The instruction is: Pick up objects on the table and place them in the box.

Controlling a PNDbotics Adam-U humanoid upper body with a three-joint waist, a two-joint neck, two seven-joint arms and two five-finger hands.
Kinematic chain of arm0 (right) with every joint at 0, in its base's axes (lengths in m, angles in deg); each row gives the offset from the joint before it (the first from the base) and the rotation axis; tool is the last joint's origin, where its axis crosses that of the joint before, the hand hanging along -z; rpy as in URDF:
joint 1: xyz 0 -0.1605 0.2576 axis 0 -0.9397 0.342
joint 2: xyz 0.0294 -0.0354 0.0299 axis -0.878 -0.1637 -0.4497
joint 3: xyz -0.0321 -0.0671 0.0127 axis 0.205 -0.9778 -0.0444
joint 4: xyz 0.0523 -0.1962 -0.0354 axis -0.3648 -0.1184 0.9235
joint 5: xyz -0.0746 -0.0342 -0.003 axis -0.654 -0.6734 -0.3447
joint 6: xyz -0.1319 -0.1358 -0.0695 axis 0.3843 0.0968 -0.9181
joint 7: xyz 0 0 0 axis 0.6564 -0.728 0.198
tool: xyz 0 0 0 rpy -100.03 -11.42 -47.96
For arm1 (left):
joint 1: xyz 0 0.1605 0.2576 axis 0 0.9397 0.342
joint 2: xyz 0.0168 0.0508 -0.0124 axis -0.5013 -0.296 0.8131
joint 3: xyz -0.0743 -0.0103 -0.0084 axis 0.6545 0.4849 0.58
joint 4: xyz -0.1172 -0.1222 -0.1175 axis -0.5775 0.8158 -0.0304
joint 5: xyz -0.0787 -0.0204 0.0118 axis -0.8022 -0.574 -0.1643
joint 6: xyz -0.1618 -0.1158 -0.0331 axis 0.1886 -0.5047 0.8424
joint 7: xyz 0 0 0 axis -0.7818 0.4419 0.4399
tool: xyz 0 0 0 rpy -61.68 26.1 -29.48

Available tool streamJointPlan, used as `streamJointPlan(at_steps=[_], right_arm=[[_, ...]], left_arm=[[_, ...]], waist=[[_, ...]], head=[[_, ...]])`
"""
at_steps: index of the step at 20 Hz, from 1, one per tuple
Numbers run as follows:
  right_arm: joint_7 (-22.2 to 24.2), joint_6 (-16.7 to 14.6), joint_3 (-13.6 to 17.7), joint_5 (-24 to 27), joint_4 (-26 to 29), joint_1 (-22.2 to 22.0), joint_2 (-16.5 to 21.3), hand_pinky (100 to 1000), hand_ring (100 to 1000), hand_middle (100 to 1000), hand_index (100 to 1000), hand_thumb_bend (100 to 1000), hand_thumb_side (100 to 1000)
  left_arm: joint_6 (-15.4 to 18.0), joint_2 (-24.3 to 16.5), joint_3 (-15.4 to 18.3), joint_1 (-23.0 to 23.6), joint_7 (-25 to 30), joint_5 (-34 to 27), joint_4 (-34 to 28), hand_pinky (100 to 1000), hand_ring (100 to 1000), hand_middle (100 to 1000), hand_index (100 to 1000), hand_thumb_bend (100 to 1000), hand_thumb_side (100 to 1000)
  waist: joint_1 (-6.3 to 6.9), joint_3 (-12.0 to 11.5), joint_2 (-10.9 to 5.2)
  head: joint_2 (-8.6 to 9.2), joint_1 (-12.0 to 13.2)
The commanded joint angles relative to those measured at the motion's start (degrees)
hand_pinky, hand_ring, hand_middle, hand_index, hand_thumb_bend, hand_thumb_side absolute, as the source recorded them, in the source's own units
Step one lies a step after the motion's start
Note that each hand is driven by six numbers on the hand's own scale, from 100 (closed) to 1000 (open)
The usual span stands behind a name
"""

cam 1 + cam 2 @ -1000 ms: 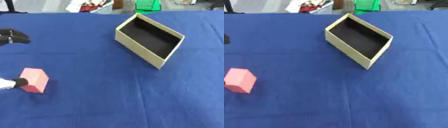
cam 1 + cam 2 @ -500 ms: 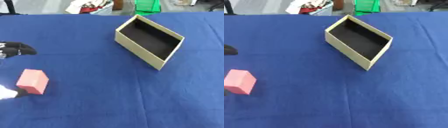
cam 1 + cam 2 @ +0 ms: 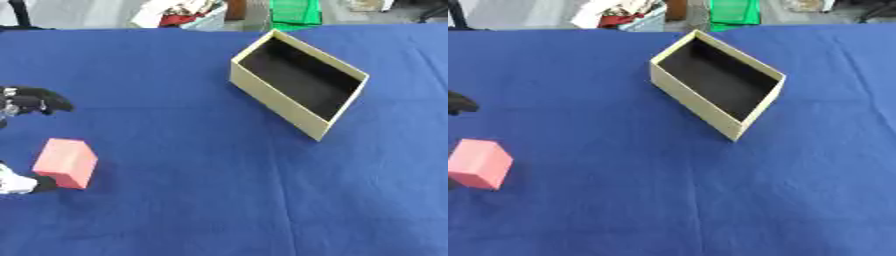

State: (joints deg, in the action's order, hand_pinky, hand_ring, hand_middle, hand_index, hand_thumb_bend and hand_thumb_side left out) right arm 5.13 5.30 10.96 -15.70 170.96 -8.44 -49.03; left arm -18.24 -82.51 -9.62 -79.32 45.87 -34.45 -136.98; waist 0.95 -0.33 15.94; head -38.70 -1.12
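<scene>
We see a blue cloth (image 3: 192, 200) spread over the table, and at the far edge a green crate (image 3: 294, 11) beside some red-and-white clutter (image 3: 179, 11)

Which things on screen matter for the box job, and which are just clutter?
Job:
pink block, at the table's left edge
open tan box
left hand, by the block

Clutter:
green crate beyond the far edge
red and white items beside it

Lab-like workspace: blue-clothed table (image 3: 201, 190), cluttered floor with green crate (image 3: 294, 11) behind
</scene>
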Motion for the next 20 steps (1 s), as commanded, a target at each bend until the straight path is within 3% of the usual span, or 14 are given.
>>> streamJointPlan(at_steps=[1,13,20], right_arm=[[0.12,-0.05,0.23,0.1,0.57,0.53,1.03,809,789,786,827,100,950],[0.0,-0.02,0.3,0.19,0.6,0.43,0.86,809,785,782,826,100,951],[-0.05,-0.05,0.3,0.29,0.63,0.43,0.77,809,784,780,826,100,951]], left_arm=[[-0.22,-0.95,0.09,-1.61,1.54,0.51,1.43,832,866,906,953,596,534],[1.66,0.81,-1.82,-5.53,4.73,1.42,11.08,844,886,947,956,645,593],[4.39,1.97,-3.33,-7.49,7.45,2.34,16.05,877,917,961,978,788,634]], waist=[[0.1,0.14,-0.74],[0.16,0.62,-0.44],[0.17,1.05,-0.19]], head=[[0.61,0.19],[0.91,0.6],[1.26,1.06]])
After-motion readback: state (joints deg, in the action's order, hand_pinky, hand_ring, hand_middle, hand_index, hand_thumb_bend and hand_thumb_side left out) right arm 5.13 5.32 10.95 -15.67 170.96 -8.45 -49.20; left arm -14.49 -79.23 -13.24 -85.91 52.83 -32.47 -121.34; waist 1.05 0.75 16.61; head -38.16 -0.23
